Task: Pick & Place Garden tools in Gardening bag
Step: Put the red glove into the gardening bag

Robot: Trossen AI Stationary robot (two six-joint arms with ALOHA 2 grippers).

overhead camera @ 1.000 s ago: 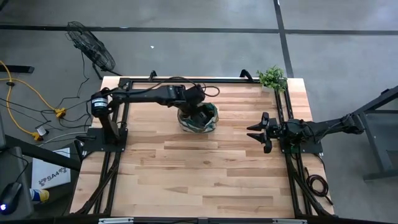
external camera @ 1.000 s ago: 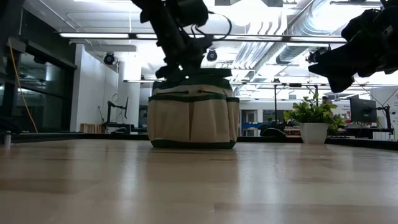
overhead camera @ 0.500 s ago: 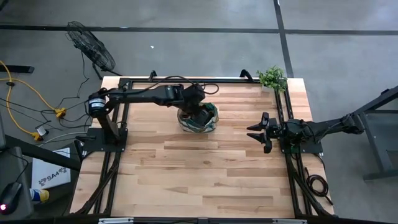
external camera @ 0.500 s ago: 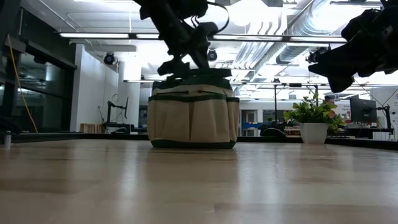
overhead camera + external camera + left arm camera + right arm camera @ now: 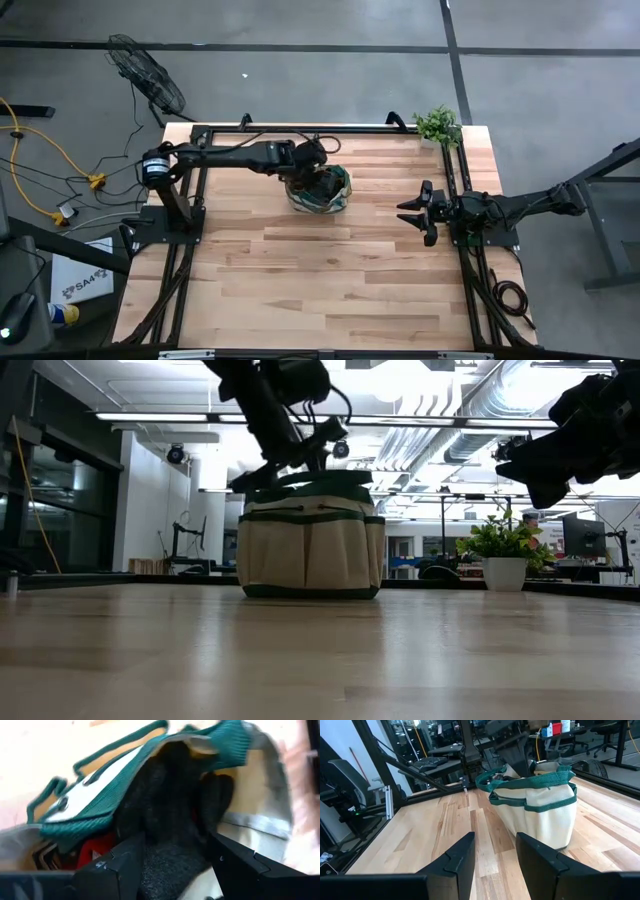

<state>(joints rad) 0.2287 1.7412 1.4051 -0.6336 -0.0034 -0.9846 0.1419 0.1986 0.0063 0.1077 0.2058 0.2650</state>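
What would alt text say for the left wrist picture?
Looking down into the open gardening bag, a dark glove lies between the left gripper's two spread fingers. Green trim and loop handles edge the bag.

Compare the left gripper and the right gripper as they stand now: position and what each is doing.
The left gripper is down at the mouth of the gardening bag, fingers either side of a dark glove; the right gripper hangs over bare table, away from the bag. The left gripper's fingers stand wider apart than the right's. Both are dark two-finger grippers, and both are open.
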